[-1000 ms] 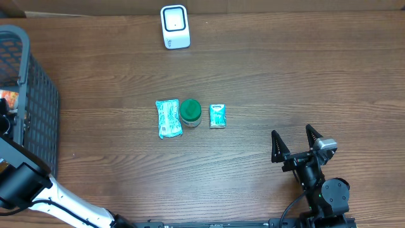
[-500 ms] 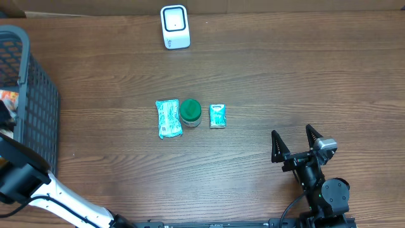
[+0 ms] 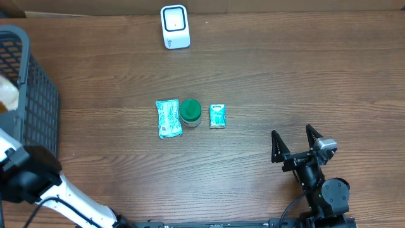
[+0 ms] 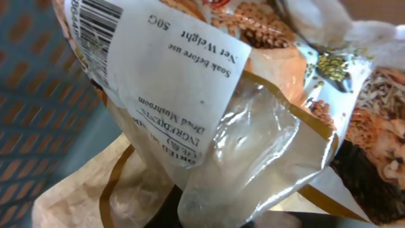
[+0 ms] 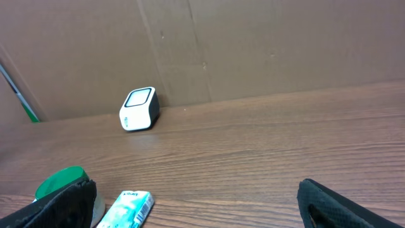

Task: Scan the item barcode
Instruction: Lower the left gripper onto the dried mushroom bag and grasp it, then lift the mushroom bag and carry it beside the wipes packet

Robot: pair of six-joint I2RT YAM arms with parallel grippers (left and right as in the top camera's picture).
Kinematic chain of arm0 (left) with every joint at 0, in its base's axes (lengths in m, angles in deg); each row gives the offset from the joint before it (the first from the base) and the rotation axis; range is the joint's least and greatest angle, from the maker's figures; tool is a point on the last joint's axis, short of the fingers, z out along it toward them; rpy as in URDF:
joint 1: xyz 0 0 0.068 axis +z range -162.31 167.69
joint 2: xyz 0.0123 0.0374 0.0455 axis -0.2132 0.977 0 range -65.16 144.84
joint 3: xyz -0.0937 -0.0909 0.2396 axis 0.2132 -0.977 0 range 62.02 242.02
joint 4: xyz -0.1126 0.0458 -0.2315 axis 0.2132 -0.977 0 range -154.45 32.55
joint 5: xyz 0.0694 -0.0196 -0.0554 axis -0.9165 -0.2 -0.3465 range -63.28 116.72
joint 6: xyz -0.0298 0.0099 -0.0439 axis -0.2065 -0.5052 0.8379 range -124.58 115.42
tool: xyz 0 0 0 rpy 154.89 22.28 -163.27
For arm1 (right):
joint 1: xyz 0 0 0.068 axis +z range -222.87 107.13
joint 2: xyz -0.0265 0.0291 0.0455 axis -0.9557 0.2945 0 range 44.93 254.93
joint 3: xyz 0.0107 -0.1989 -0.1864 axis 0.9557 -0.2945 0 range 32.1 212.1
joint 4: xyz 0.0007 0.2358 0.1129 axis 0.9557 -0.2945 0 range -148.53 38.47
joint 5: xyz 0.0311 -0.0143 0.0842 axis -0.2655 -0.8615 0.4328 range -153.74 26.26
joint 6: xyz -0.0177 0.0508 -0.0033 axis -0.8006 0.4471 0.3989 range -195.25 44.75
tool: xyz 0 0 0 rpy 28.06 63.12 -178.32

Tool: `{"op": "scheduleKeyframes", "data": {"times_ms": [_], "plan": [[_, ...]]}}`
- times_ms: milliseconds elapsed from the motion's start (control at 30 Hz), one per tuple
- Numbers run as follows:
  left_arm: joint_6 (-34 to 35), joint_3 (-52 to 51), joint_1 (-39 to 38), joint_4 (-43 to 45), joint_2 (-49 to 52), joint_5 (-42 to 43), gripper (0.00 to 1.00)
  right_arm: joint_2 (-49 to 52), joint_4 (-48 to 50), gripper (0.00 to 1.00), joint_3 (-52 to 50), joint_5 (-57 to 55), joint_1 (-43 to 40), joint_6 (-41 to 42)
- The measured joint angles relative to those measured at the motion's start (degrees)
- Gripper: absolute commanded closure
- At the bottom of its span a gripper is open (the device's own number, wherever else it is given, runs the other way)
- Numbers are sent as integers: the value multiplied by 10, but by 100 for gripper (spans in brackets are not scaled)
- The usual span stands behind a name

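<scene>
left gripper: clamped right down, and by the looks of it it's got the mushroom bag. You barely see the fingers, the bag fills its whole camera.
right gripper: jaws spread wide, holding nothing, parked near the table's front right corner.
mushroom bag: over at the table's left edge, where the basket stands. From overhead only a tan sliver shows there, so I can't tell whether it's clear of the rim.
barcode: on the white sticker, at the bag's top left in the wrist view.
scanner: by the back edge of the table, well apart from the bag.
other stuff: green pouch, green-lidded jar and small green packet in a row mid-table, nobody touching them.
progress: early days imo. Grab looks done. What's left is the carry across the table, turning the sticker toward the scanner window, and the actual scan.
</scene>
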Motion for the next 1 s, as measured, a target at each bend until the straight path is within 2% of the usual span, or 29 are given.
{"op": "scheduleKeyframes", "data": {"times_ms": [300,533,700,1000], "plan": [[44,7,-56,12,-170,86,96,0,0,0,0,0,0,0],[62,22,-169,-39,-263,114,96,0,0,0,0,0,0,0],[68,13,-268,-109,-257,117,96,0,0,0,0,0,0,0],[103,-133,-392,-157,-160,97,95,0,0,0,0,0,0,0]]}}
